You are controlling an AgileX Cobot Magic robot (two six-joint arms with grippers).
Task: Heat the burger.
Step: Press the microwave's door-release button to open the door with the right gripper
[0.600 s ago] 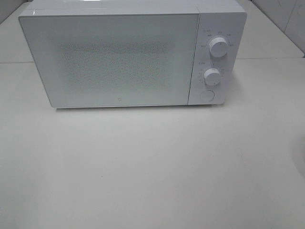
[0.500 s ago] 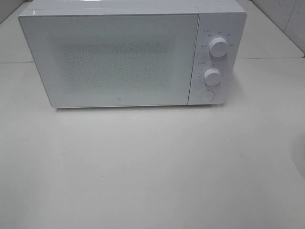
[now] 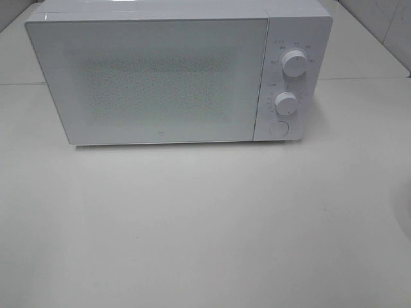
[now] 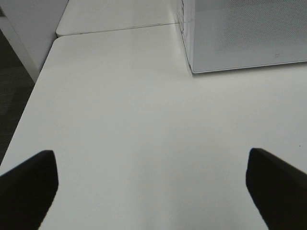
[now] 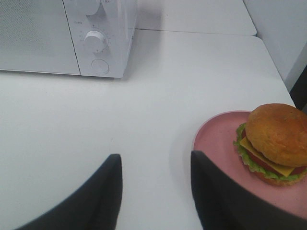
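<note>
Burger [image 5: 274,139] sat on pink plate [image 5: 216,139] on table [image 3: 205,224], right of microwave [image 3: 160,77]; seen in right wrist view only. Plate cut by frame edge, partly behind one finger of right gripper [image 5: 156,158]. Right gripper's fingers parted over bare table just beside plate, nothing held. Left gripper [image 4: 149,158] spread wide, empty, near microwave's left corner. High view took in neither gripper nor burger. Microwave door shut; interior unreadable through dotted panel. Dial [image 3: 294,64] markings too small to read.
</note>
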